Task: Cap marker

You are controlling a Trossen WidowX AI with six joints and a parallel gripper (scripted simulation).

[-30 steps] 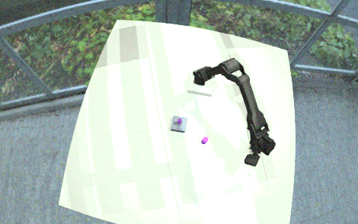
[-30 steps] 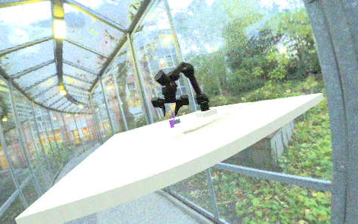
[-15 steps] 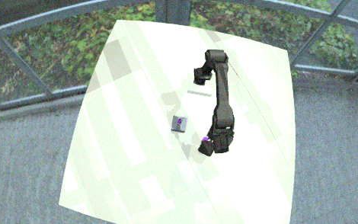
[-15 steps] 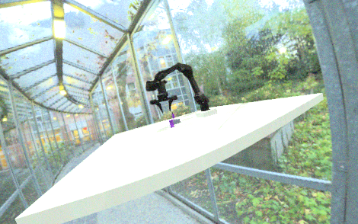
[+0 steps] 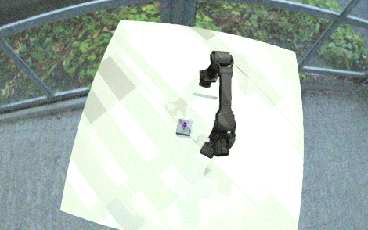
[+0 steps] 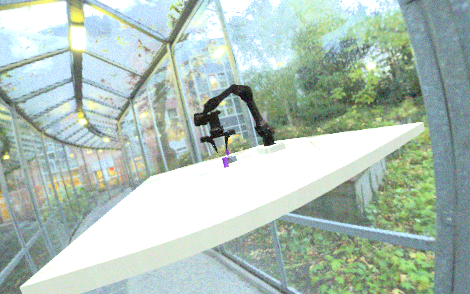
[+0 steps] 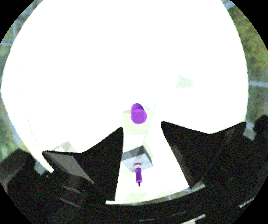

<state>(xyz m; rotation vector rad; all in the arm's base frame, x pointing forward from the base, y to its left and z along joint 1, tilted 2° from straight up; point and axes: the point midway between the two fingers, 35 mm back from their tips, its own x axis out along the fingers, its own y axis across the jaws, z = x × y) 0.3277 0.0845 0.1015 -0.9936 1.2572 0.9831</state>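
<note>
The grey holder block (image 5: 184, 131) (image 6: 232, 158) sits mid-table with the purple marker (image 5: 184, 124) (image 6: 227, 150) standing upright in it. The purple cap (image 6: 225, 162) (image 7: 138, 113) stands loose on the table just beside the block. My gripper (image 5: 214, 149) (image 6: 220, 145) (image 7: 142, 127) hangs right over the cap, fingers pointing down, partly open with nothing between them. In the top view the gripper hides the cap. In the wrist view the cap shows as a round purple spot just beyond the fingertips, and the block (image 7: 137, 157) with the marker (image 7: 139, 176) shows lower between the fingers.
The arm's base (image 5: 220, 59) stands at the far side of the pale table (image 5: 136, 176) (image 6: 274, 190). The table's edges drop off to a greenhouse floor. Glass walls and metal frames surround the table.
</note>
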